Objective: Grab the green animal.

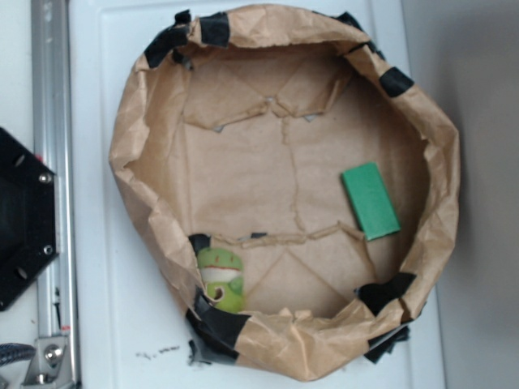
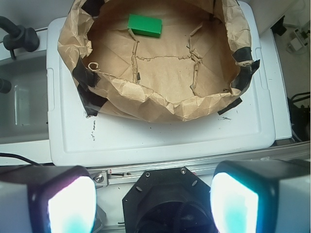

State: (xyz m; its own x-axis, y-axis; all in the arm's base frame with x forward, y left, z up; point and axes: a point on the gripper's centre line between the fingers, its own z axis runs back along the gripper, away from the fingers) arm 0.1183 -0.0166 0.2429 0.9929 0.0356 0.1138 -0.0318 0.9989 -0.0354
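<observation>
1. A white bench (image 1: 105, 203) carries everything; in the exterior view a metal rail (image 1: 50, 186) runs down its left edge, with the robot's black base (image 1: 20, 219) beside it.
2. A brown paper bag (image 1: 138, 121), rolled down into a shallow bowl and patched with black tape (image 1: 215, 324), takes up most of the bench.
3. The green animal (image 1: 220, 278) lies on the bag floor at the lower left of the exterior view, tucked close against the crumpled wall and just beside a taped patch. It is lime green with a cream band.
4. A green block (image 1: 370, 200) lies flat on the right side of the bag floor, well apart from the animal. It is not the target.
5. In the wrist view the tool (image 2: 153, 199) hangs outside the bag, over the robot's base, with its two pads (image 2: 72, 206) spread wide and nothing between them. From there the near bag wall hides the animal; only the block (image 2: 145, 24) shows.
6. The step in hand looks like the approach. To do it well, I would carry the tool over the rim, line it up above the animal, and descend with the jaws spread so that neither catches the paper wall. Closing across the toy's narrower width seems safest.
7. No brand, label or writing can be read anywhere.
</observation>
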